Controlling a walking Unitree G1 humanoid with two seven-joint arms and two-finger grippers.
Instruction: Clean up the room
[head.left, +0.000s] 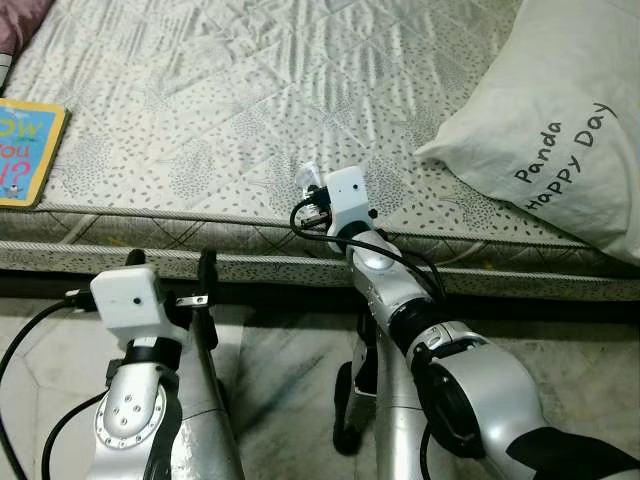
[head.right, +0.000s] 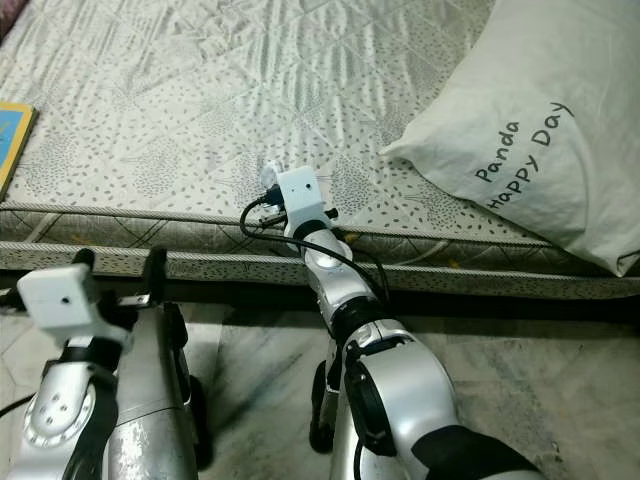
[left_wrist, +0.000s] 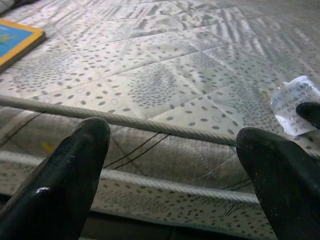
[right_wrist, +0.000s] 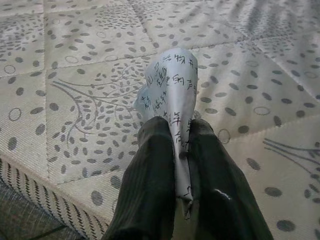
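A crumpled white paper with printed characters (right_wrist: 172, 90) is pinched between the two black fingers (right_wrist: 150, 175) of my right gripper (right_wrist: 181, 150), which is shut on it just above the near edge of the mattress (head.left: 250, 90). The same paper (head.left: 309, 175) pokes out past the right wrist's white camera block, and the paper (left_wrist: 295, 102) also appears in the left wrist view. My left gripper (left_wrist: 175, 175) hangs open in front of the mattress side, lower and to the left, with nothing between its fingers.
A colourful book (head.left: 25, 150) lies on the mattress at the far left. A white pillow printed "Panda Happy Day" (head.left: 560, 120) rests at the right. A marble floor (head.left: 280, 370) runs below the bed edge.
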